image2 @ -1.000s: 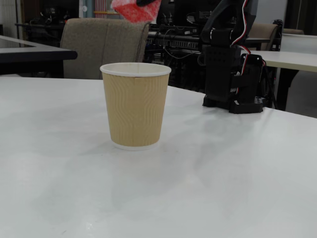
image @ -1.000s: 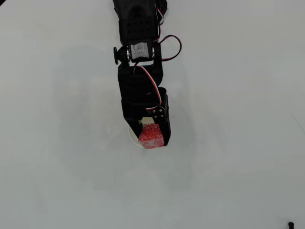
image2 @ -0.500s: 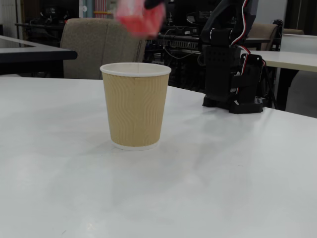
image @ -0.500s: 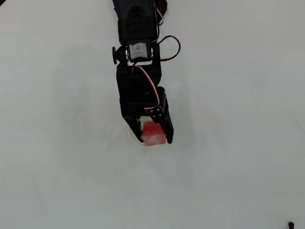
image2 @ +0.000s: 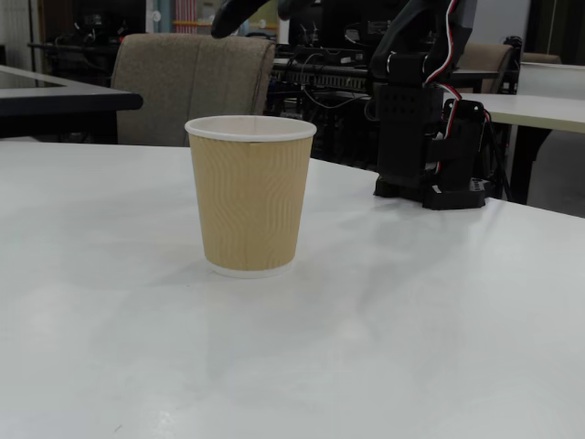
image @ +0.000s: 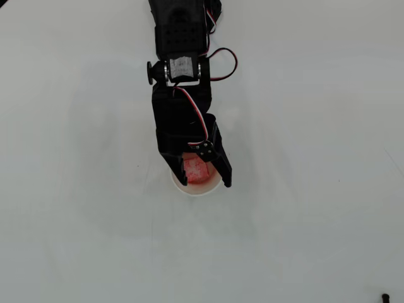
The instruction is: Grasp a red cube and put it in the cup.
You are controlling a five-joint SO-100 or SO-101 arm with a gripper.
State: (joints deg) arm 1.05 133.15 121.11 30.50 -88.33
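Note:
In the overhead view the red cube (image: 197, 169) lies inside the cup (image: 189, 190), framed by the cup's white rim. My gripper (image: 203, 179) hangs right above the cup's mouth, open, with one black finger on each side of the cube and nothing held. The fixed view shows the cup (image2: 249, 197) as a tan ribbed paper cup with a white rim, standing upright on the white table. The gripper (image2: 254, 16) spreads open above it at the top edge. The cup's wall hides the cube in this view.
The arm's black base (image2: 425, 137) stands behind and to the right of the cup in the fixed view. A padded chair (image2: 192, 82) and dark desks lie beyond the table. A small black object (image: 384, 295) sits at the overhead view's bottom right corner.
The gripper opened and let go of the red cube. The cube dropped from between the fingers into the cup. The arm shifted slightly back over the cup.

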